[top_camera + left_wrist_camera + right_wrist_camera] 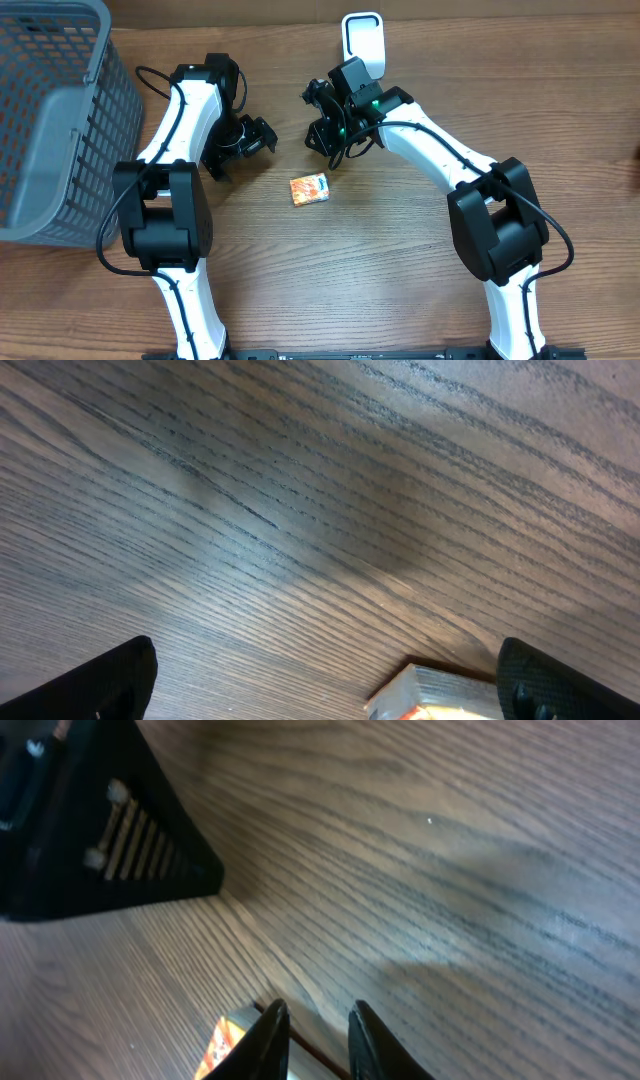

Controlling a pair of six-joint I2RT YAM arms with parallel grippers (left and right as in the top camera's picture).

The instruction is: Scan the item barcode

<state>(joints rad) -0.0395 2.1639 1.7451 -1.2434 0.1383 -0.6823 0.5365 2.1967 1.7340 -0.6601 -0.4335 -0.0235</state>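
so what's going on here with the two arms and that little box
The small orange box lies flat on the table between the two arms, and neither one holds it. The left gripper hovers beside it with jaws wide open. The right gripper sits between the box and the white scanner, its jaws narrow and empty. No scan yet.

I see a small orange box [309,189] lying flat on the worktop [400,280], printed face up and slightly skewed. A white barcode scanner [363,40] stands at the far edge, well apart from the box.
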